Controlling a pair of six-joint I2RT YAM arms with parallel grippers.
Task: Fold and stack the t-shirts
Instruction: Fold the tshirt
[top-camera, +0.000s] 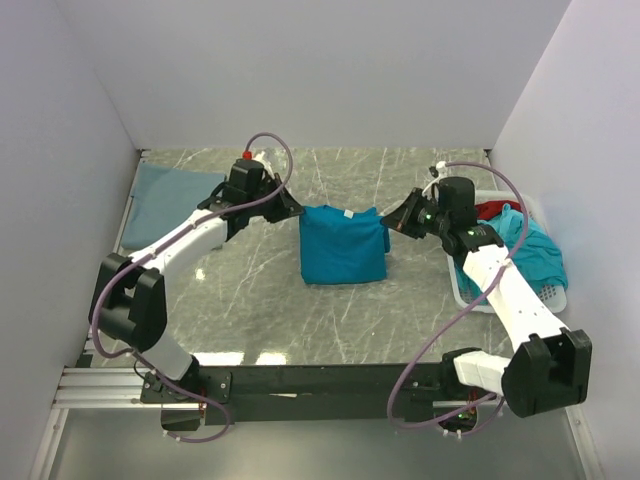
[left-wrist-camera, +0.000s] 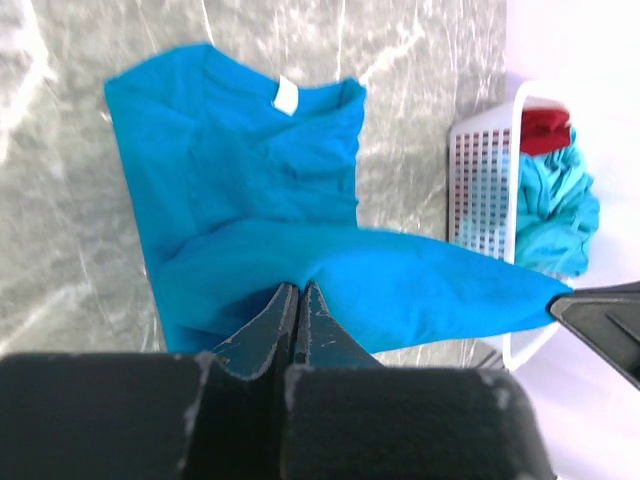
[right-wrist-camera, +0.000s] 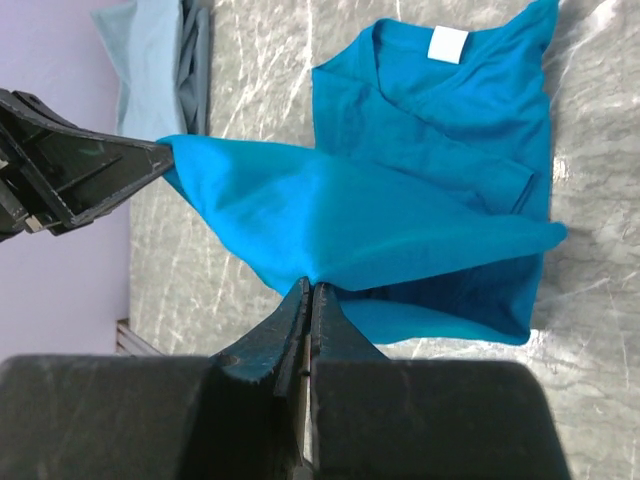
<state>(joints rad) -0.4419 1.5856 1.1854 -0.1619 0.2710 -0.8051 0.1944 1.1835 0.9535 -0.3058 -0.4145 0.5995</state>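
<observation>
**Pinching a teal shirt from both sides**

Gripping one teal shirt (top-camera: 342, 245) in the middle of the marble table (top-camera: 260, 300): left end in the left gripper (top-camera: 296, 212), right end in the right gripper (top-camera: 392, 222). Clamped down hard on the cloth at both ends, jaws pressed together with only fabric between them. Holding the upper layer as a stretched band from one gripper to the other, raised over the rest of the shirt. Beneath that band, lying flat on the table with the collar and its white label (left-wrist-camera: 286, 95) facing up.

In the far left corner, well apart: a folded grey-blue shirt (top-camera: 165, 195), flat on the table. Along the right wall: a white basket (top-camera: 458, 285), with a red shirt (top-camera: 492, 210) and crumpled teal shirts (top-camera: 535, 250) heaped inside.
</observation>
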